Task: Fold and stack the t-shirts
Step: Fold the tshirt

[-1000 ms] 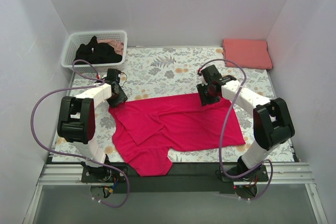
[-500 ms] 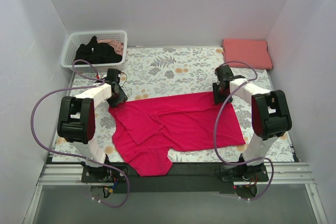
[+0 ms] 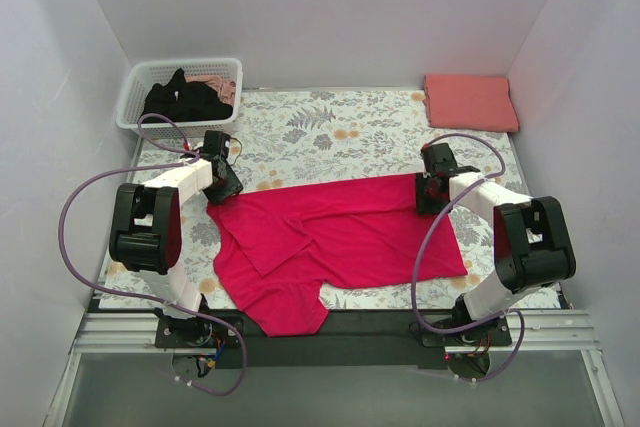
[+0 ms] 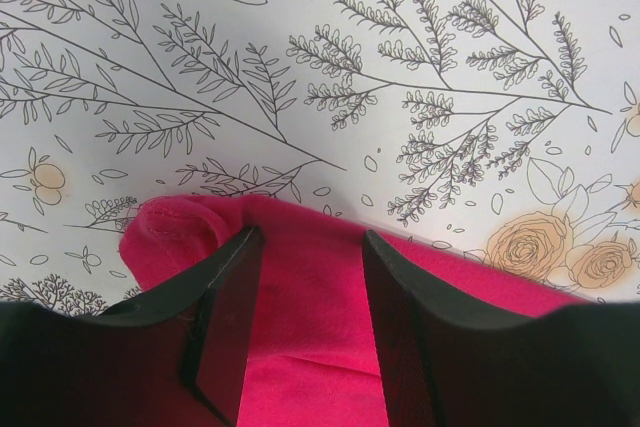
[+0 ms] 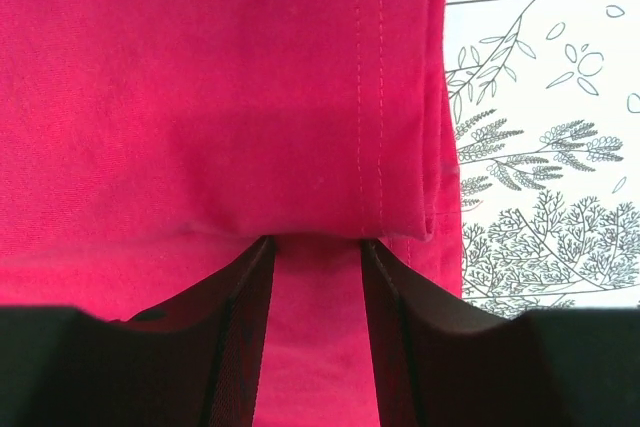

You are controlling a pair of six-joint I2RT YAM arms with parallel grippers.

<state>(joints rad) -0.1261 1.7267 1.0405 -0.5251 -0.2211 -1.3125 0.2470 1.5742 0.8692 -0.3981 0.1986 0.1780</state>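
The crimson-magenta t-shirt (image 3: pixel 330 237) lies spread on the floral cloth, with one sleeve folded over its front. My left gripper (image 3: pixel 222 190) sits at its far left corner. In the left wrist view its jaws (image 4: pixel 308 237) stand apart, straddling flat red fabric (image 4: pixel 300 347). My right gripper (image 3: pixel 428 194) is at the far right corner. Its fingertips (image 5: pixel 315 242) stand apart too and butt against a folded-over hem (image 5: pixel 370 147). A salmon-pink t-shirt (image 3: pixel 470 102) lies folded at the back right. A black t-shirt (image 3: pixel 185 99) is heaped in the basket.
The white lattice basket (image 3: pixel 185 65) stands at the back left corner. The floral cloth (image 3: pixel 330 132) covers the table between white walls. A black rail runs along the near edge, under the shirt's lower sleeve (image 3: pixel 290 312).
My right gripper has slid rightwards along the shirt's far edge, from its right part to the right corner, and that corner now reaches farther right. The left gripper has stayed put.
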